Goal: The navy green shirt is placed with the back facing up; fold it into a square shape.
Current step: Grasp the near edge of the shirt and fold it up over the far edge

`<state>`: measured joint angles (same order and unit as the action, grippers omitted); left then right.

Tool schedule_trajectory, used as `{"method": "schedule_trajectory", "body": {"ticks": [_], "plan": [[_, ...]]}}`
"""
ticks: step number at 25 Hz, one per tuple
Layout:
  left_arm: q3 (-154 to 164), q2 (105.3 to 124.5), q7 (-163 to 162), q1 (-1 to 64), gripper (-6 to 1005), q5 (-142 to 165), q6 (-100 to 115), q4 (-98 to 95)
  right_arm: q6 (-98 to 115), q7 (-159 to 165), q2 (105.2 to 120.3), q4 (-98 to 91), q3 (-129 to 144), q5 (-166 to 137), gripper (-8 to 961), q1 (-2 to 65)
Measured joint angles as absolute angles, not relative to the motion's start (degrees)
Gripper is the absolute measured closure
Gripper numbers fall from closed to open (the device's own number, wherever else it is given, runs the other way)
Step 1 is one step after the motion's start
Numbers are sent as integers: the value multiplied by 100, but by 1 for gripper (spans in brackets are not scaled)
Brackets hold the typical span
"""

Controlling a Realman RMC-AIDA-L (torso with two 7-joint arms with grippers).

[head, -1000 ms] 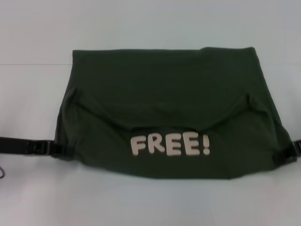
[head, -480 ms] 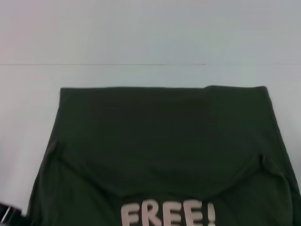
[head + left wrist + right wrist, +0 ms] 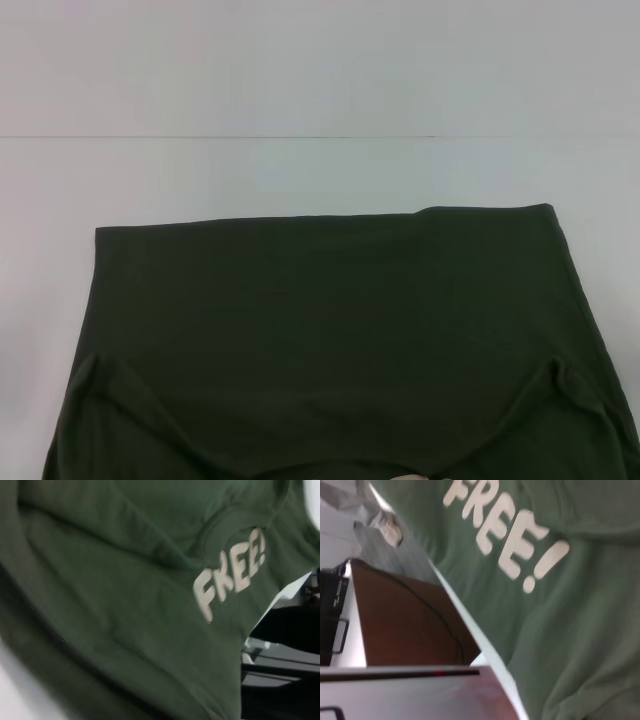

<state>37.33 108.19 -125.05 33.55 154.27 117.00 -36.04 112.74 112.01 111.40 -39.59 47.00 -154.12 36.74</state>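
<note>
- Navy green shirt (image 3: 330,340): lies on the white table (image 3: 300,170), filling the near part of the head view and running off its lower edge. The helper-style "plain" label does not hold: both wrist views show a pale "FREE!" print (image 3: 227,575) on the cloth.
- Fold state: the far edge is a straight, clean crease running side to side. The sides taper inward, with a tucked fold at each near corner, left and right. It reads as a flattened block, not a spread shirt.
- Progress (judgement): sleeve and side folds look done and at least one crosswise fold is in. What is left is likely a final fold or squaring up. The near edge is out of the head view, so the final shape cannot be confirmed.
- Orientation: long axis appears to run left to right across the table. The far crease faces away from the robot and the printed part lies toward the robot.
- Left gripper, right gripper: neither is visible in any view, so whether they are clamped on cloth or released cannot be told.
- Surroundings: brown cabinet (image 3: 405,625) beside the table edge, seen from the right wrist.
</note>
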Motion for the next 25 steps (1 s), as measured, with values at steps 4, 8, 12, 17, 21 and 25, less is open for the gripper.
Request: {"method": "schedule_trajectory", "body": {"ticks": [4,8,12,17,21,25], "plan": [[3498,10796,-12355,3460,943,15196,11713,-3596,11249,11146,11144,-3988,4304,-15375,896,3699],[3199,10743,-12304,3576,943,14941,11678,-3600,11221,11112,11063,-4022,3647,-15276,894,3726],[2622,10700,-12364,3667,942,14851,11490,-3640,11131,11193,10875,-3982,2881,-15160,891,3736],[1911,10627,-12622,3692,942,14826,10894,-3635,10654,11467,10768,-3946,2036,-14980,888,3720],[1326,10623,-12773,3685,942,14747,10300,-3615,10059,11698,10759,-3926,1753,-14387,885,3594],[1127,10705,-12805,3635,941,14499,9525,-3527,9312,11771,10815,-3745,1718,-13723,883,3470]]}}
